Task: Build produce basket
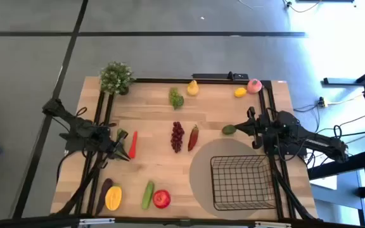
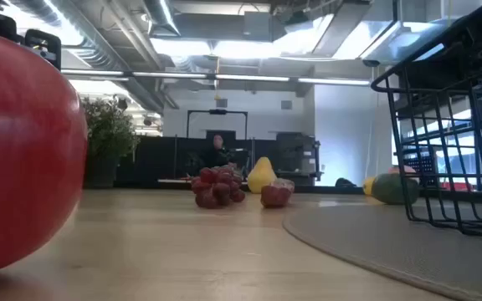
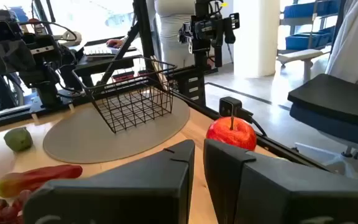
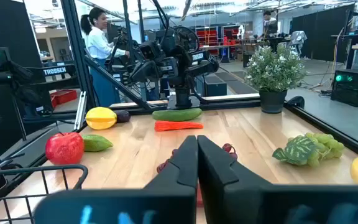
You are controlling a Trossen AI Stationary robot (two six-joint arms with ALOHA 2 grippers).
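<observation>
Wooden table (image 1: 151,168) carrying a round grey mat (image 1: 201,168) on its right front, with the empty black wire basket (image 1: 243,182) on it. Produce lies scattered outside the basket: dark red grapes (image 1: 177,137) and chili (image 1: 193,137) at centre, carrot (image 1: 132,145) to the left, red apple (image 1: 161,199) in front. Left gripper (image 1: 120,152) beside the carrot and right gripper (image 1: 246,125) behind the basket both show fingers closed together, holding nothing.

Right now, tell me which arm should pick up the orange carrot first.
The left. Its gripper hangs right beside the orange carrot on the table's left side. The right gripper sits across the table by the black wire-mesh basket, with the dark red grapes in between.
</observation>
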